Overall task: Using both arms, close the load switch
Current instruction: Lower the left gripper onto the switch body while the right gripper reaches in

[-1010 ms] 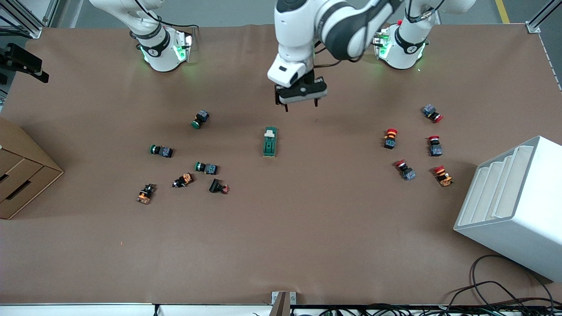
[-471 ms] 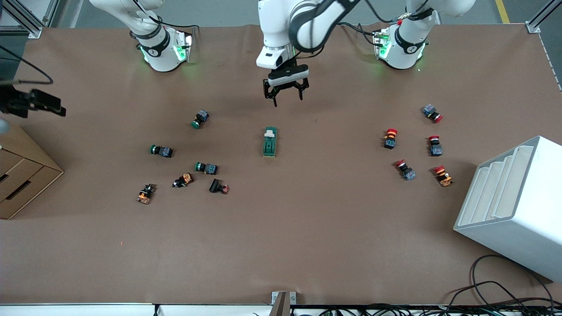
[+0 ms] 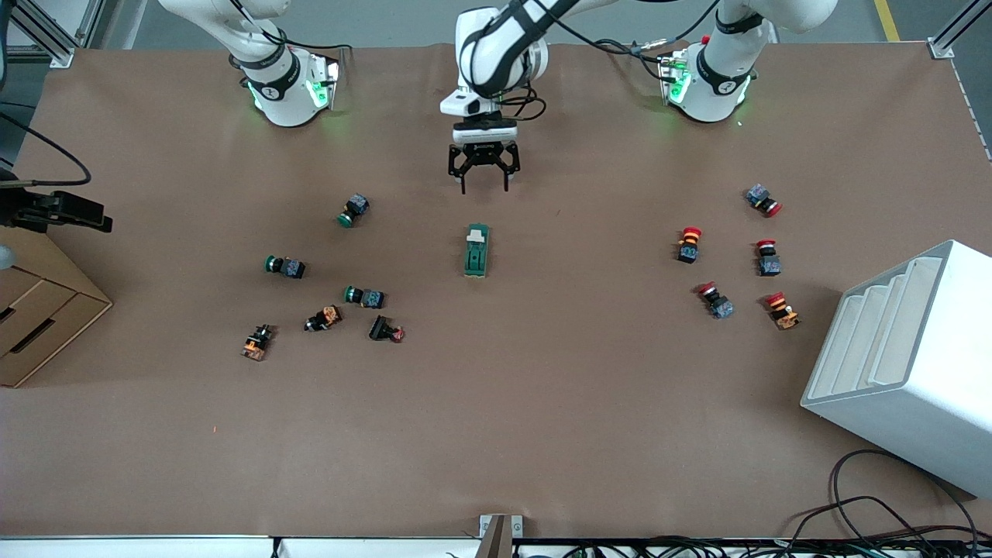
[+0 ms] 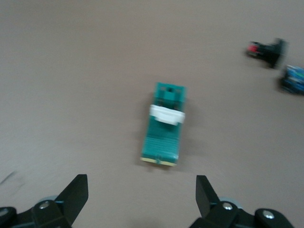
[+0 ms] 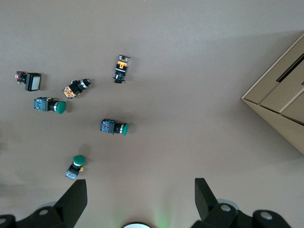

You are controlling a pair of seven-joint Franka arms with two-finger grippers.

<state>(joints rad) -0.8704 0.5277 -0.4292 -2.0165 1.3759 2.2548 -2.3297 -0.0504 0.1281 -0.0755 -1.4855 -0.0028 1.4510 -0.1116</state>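
Observation:
The load switch (image 3: 477, 250), a dark green block, lies flat at the table's middle. Its white lever tab (image 3: 475, 235) is at the end toward the robots' bases. In the left wrist view the switch (image 4: 164, 126) lies just ahead of the fingers. My left gripper (image 3: 484, 186) is open and empty, hanging over the table just short of the switch's lever end; it also shows in its own wrist view (image 4: 141, 190). My right gripper (image 5: 137, 190) is open and empty, high over the table near its own base. Its dark hand shows at the front view's edge (image 3: 58, 211).
Several green and orange push-buttons (image 3: 364, 296) lie toward the right arm's end. Several red push-buttons (image 3: 717, 301) lie toward the left arm's end. A cardboard box (image 3: 35, 318) stands at the right arm's end. A white stepped bin (image 3: 907, 364) stands at the left arm's end.
My left gripper has swung toward the right arm's end and now points straight at the switch's lever end. The right hand has shifted nearer the cardboard box.

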